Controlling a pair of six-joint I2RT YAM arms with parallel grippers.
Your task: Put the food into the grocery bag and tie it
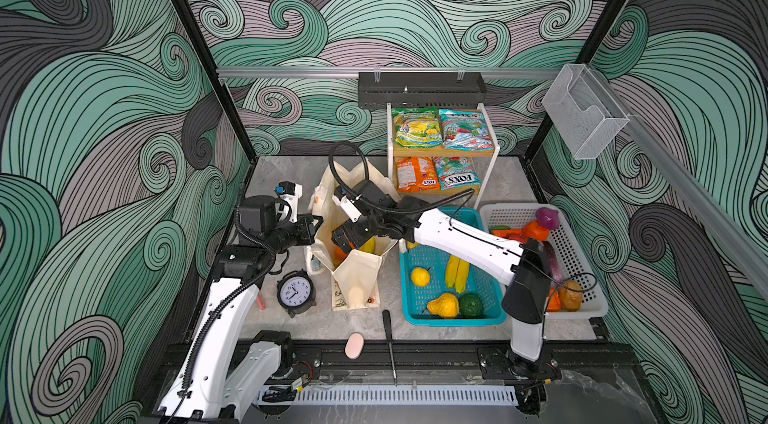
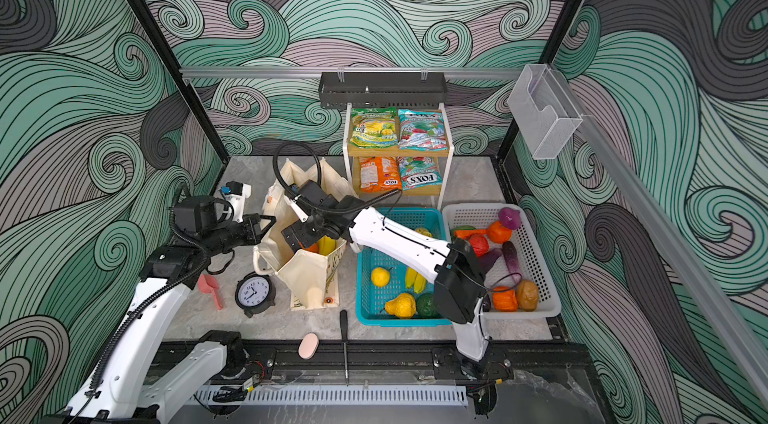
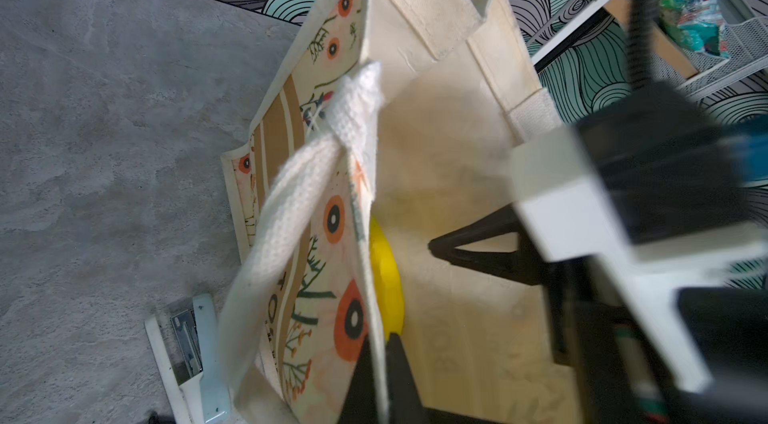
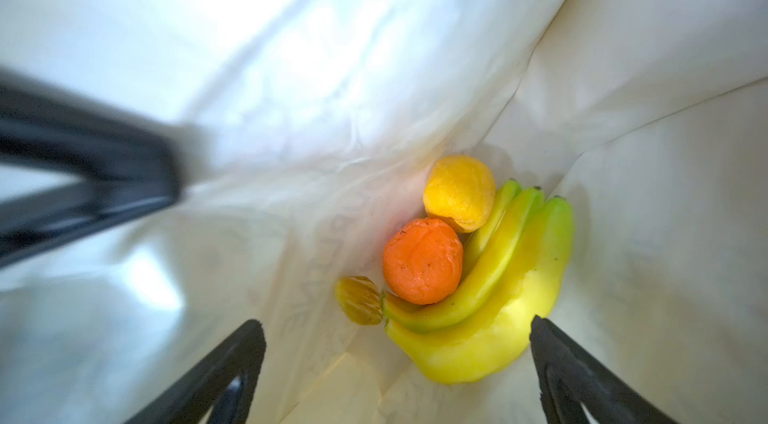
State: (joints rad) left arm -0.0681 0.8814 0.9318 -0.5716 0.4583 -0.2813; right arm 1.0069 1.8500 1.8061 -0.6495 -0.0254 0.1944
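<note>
While the left hand is pressed together on the rim of the grocery bag, pinching the canvas wall so that the mouth stands open, the right hand hangs inside that mouth. Its jaws are spread wide with nothing between them. The bag stands upright on the surface, between the two arms.

On the bag's floor, below the right hand, lie a banana bunch, an orange and a yellow-orange peach, touching one another in one corner.

The step in hand reads as the release of fruit into the bag, one cycle of loading; tying is not yet begun. More food lies outside the bag:
- fruit in the teal basket just beside it
- vegetables in the white basket beyond that
- snack packets on a rack behind the bag

The next move calls for lifting the right hand straight up out of the mouth, clear of the wall and the strap handle. It would then reach to the teal basket. The left hand's pinch should hold, or the mouth may collapse.
</note>
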